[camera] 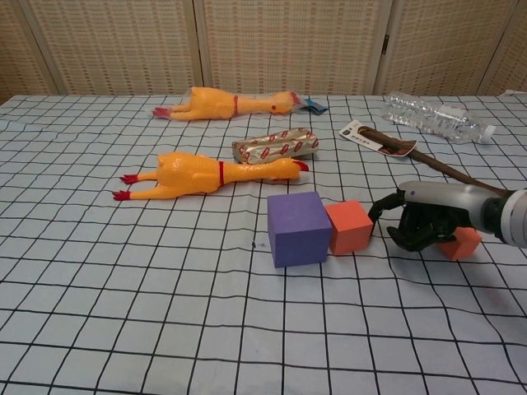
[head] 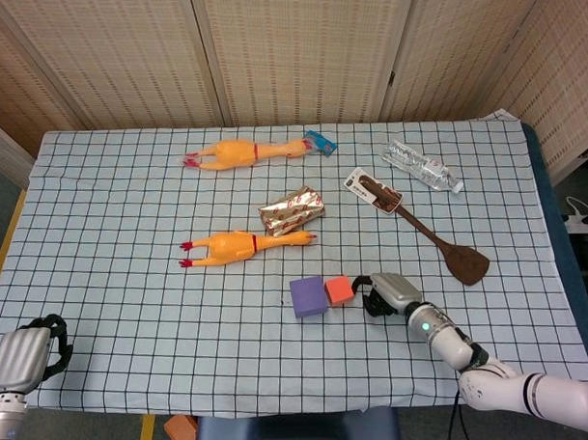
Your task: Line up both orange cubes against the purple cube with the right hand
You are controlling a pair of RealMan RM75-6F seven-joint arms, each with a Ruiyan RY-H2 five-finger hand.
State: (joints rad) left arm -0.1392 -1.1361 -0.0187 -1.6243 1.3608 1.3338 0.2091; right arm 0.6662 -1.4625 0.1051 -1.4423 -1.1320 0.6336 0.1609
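Orange cubes: matte blocks, one (camera: 350, 226) touching purple cube (camera: 297, 228), other (camera: 461, 243) behind right hand, not gripped
Right hand (camera: 424, 220): fingers curled, low over worktop (camera: 123, 313)

Woven folding screens (head: 298, 51) behind a checked-cloth table (head: 109, 188) — evenly lit.

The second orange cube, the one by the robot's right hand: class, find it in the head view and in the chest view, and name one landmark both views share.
Head view: not visible; the right hand covers that spot.
Chest view: the second orange cube peeks out behind the right hand, at right.
Shared landmark: the purple cube.
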